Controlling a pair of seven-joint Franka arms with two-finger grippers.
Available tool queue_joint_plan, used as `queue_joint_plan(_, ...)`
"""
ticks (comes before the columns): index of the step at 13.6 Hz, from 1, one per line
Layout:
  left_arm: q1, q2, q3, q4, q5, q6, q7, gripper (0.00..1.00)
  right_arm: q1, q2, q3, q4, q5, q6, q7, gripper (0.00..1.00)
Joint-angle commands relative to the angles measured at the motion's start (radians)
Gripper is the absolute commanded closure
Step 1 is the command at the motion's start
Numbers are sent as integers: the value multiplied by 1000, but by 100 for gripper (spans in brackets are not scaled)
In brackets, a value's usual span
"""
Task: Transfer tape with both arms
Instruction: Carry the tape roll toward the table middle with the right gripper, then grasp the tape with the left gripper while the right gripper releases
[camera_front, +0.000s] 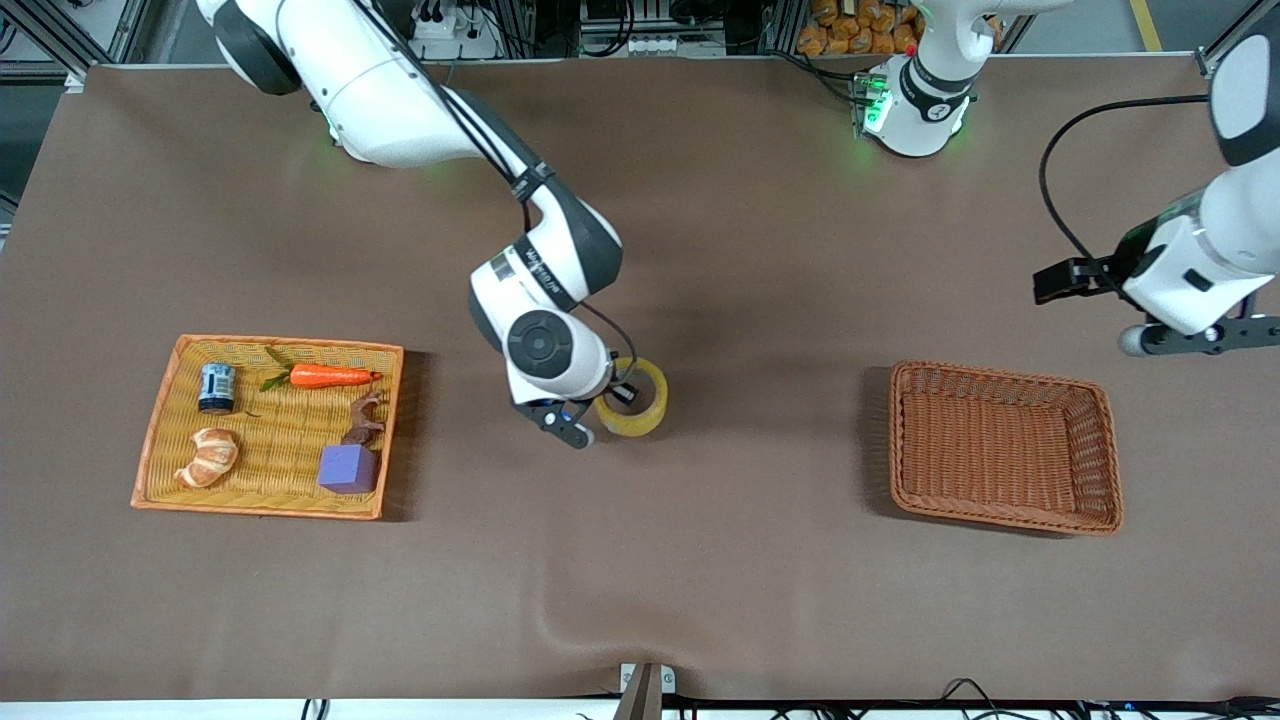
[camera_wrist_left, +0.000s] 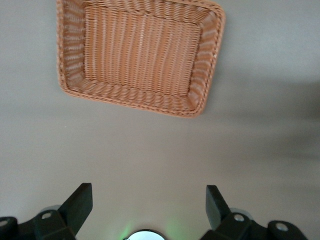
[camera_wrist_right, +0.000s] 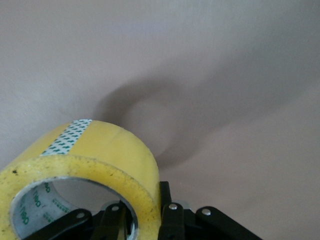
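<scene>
The tape (camera_front: 634, 399), a translucent yellow roll with a grey-white core, is near the middle of the table, and it hangs clear of the cloth. My right gripper (camera_front: 603, 412) is shut on its wall, one finger inside the core and one outside. In the right wrist view the tape (camera_wrist_right: 95, 165) fills the lower part, pinched between the black fingers (camera_wrist_right: 166, 210). My left gripper (camera_wrist_left: 149, 200) is open and empty, raised over the table at the left arm's end, beside the brown wicker basket (camera_front: 1003, 447), and is moving.
The empty brown basket also shows in the left wrist view (camera_wrist_left: 140, 55). An orange wicker tray (camera_front: 160, 430) at the right arm's end holds a can (camera_front: 216, 387), a carrot (camera_front: 330, 376), a croissant (camera_front: 208, 457), a toy horse (camera_front: 364, 418) and a purple cube (camera_front: 348, 468).
</scene>
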Motion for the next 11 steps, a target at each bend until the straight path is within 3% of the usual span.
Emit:
queue_joint_plan(1, -6, 30, -16, 18, 5, 6, -6, 0, 27, 22, -14, 13, -62, -6, 38, 16)
queue_joint_plan(2, -27, 51, -32, 23, 1, 35, -5, 0, 33, 22, -13, 13, -132, -14, 39, 0)
queue_joint_plan(6, -132, 216, -56, 130, -50, 153, -95, 0, -74, -6, -8, 20, -166, -89, -20, 0)
queue_joint_plan(11, -311, 336, -51, 147, -85, 286, -242, 0, -327, -73, -13, 8, -172, -215, -494, 0)
